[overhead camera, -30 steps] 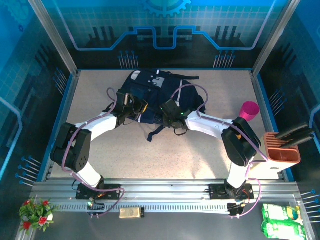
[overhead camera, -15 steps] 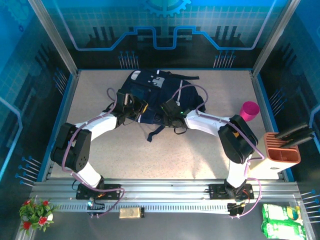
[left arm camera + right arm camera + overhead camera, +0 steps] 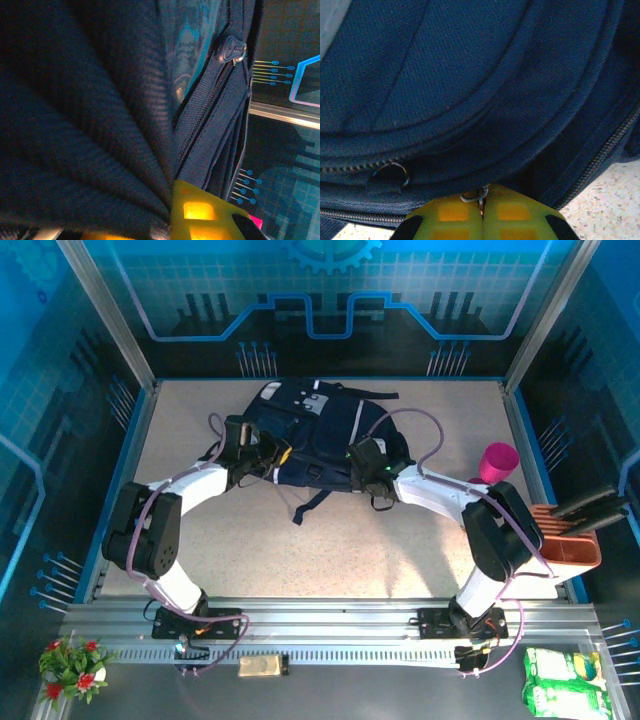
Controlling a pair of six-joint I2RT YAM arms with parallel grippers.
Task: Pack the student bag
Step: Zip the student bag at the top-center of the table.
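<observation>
The student bag (image 3: 312, 428), dark navy with grey-white patches, lies at the back middle of the table. My left gripper (image 3: 280, 454) is at its left side, shut on a bunched fold of the bag's fabric (image 3: 125, 150); the folds run down into the pinch of the left gripper (image 3: 167, 215). A zipper slider (image 3: 231, 50) sits further up that seam. My right gripper (image 3: 362, 468) is at the bag's near right edge. In the right wrist view the right gripper (image 3: 482, 202) has its yellow fingers pressed together on a small metal zipper ring (image 3: 475, 196).
A pink cup (image 3: 498, 460) stands at the right of the table. An orange holder (image 3: 565, 542) with black handles sits at the right edge. A black strap (image 3: 310, 504) trails from the bag toward the open near half of the table (image 3: 330, 560).
My right gripper has closed on the zipper ring and slid to the right along the bag's near edge. The left gripper has shifted slightly left, still gripping fabric.
</observation>
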